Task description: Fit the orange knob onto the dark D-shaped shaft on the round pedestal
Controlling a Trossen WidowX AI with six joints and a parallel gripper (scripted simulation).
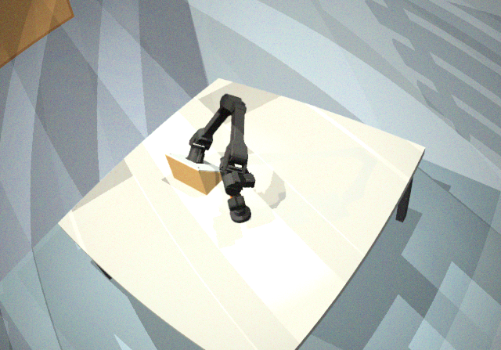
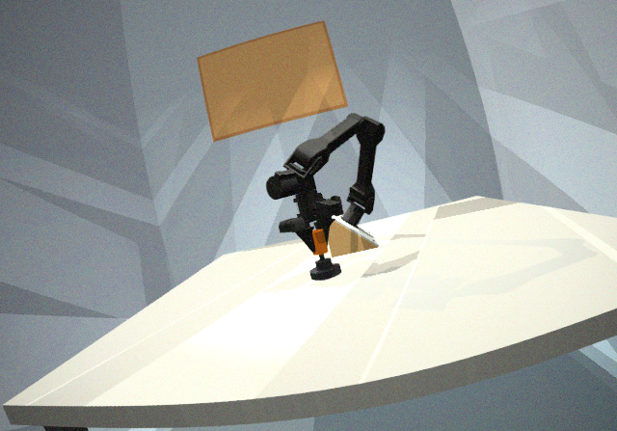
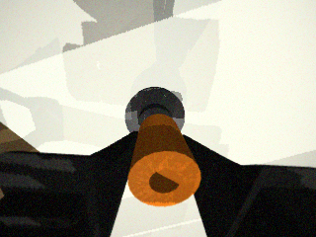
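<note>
My gripper (image 3: 159, 136) (image 2: 317, 239) (image 1: 231, 194) is shut on the orange knob (image 3: 160, 153) (image 2: 318, 241), a cylinder held upright. In the wrist view its near end shows a D-shaped hole, with the flat side at the upper right. The knob stands right over the round dark pedestal (image 3: 133, 111) (image 2: 325, 269) (image 1: 239, 214) on the white table (image 1: 282, 265) (image 2: 448, 286). In the exterior view a short piece of dark shaft (image 2: 321, 256) shows between the knob's lower end and the pedestal. In the top view the gripper hides most of the knob.
An orange-sided block (image 1: 189, 174) (image 2: 348, 239) carries the arm's base just behind and left of the pedestal. An orange panel (image 2: 271, 77) (image 1: 24, 10) hangs in the background.
</note>
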